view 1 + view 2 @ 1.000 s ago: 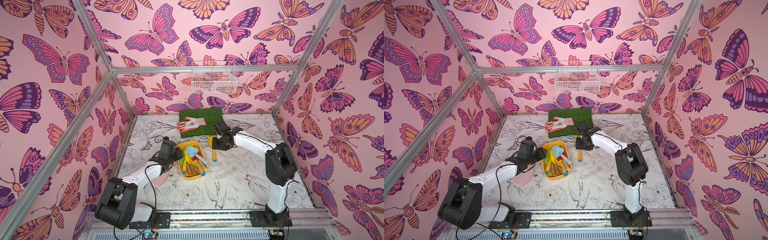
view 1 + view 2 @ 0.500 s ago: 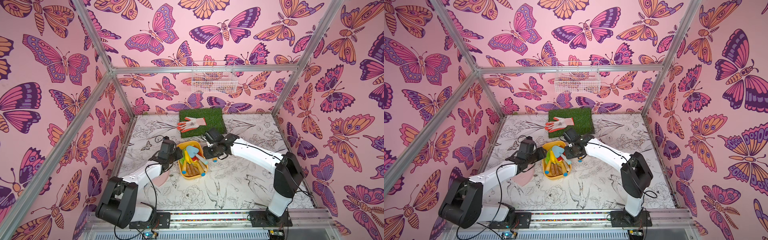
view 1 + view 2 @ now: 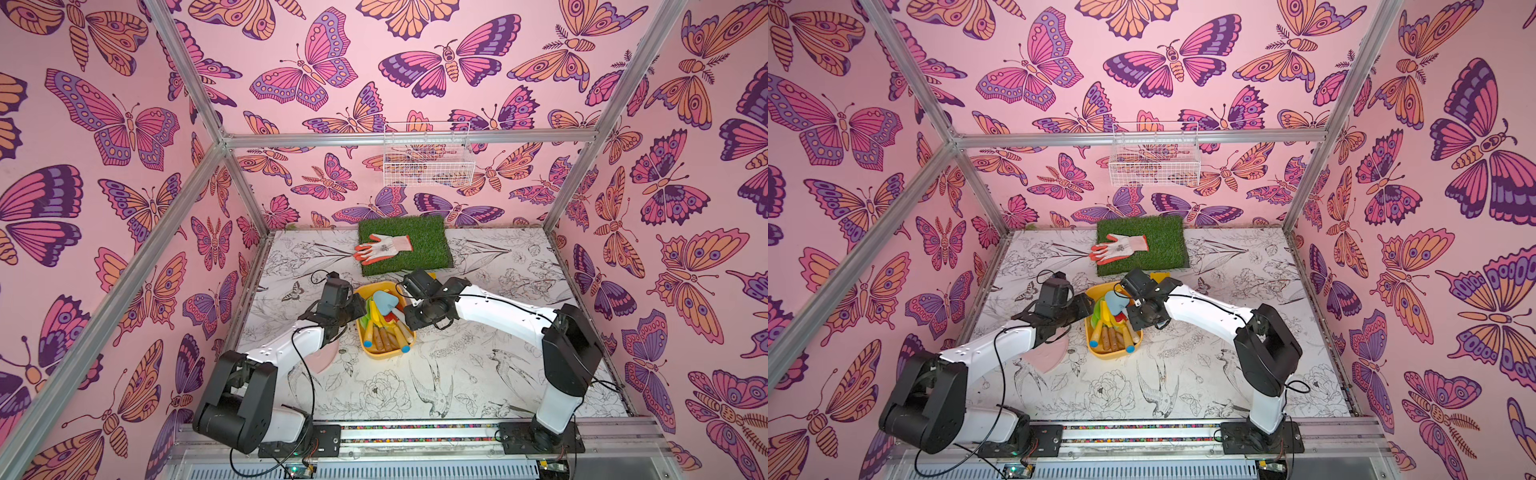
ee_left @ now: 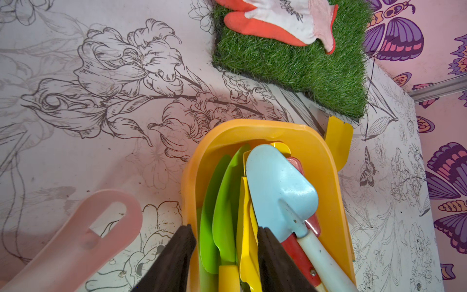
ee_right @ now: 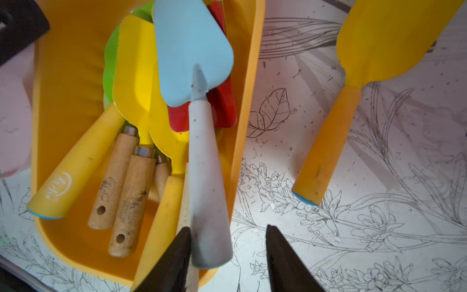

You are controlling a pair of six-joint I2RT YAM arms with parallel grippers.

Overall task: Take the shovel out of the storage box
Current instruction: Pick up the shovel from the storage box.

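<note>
Shovel: the blue-bladed shovel (image 5: pixel 192 50) lies on top of the pile in the box (image 3: pixel 384 354), mid-table. Its white handle reaches the box's near right rim. I take it for the one to lift.
Right claw: the right gripper (image 5: pixel 227 227) stands apart around the handle's end. One finger touches the handle and the other is clear of it, over the table.
Left claw: the left gripper (image 4: pixel 225 227) straddles the box's left wall, one finger outside and one among the blades. Whether it presses I cannot tell.
Risk, off-centre closing: the handle sits against one finger, so closing may shove it sideways and let it roll away.
Risk, end grip: the hold would fall at the very tip of a smooth handle, and the blade's weight could tip it down or pull it loose.
Risk, extra catch: a yellow handle and a pale one lie just beside that finger and could be pinched along with it.
Risk, snagging: the blade rests on red and yellow blades, and a low pull may drag them out.
Risk, box: if the left hold is loose, the box may slide or tip with the pull.
Risk, swing right: a yellow shovel (image 5: pixel 328 151) lies on the table just right of the box, and a low carry could knock it.
Risk, arms: both wrists hang close over the box and could touch.
</note>
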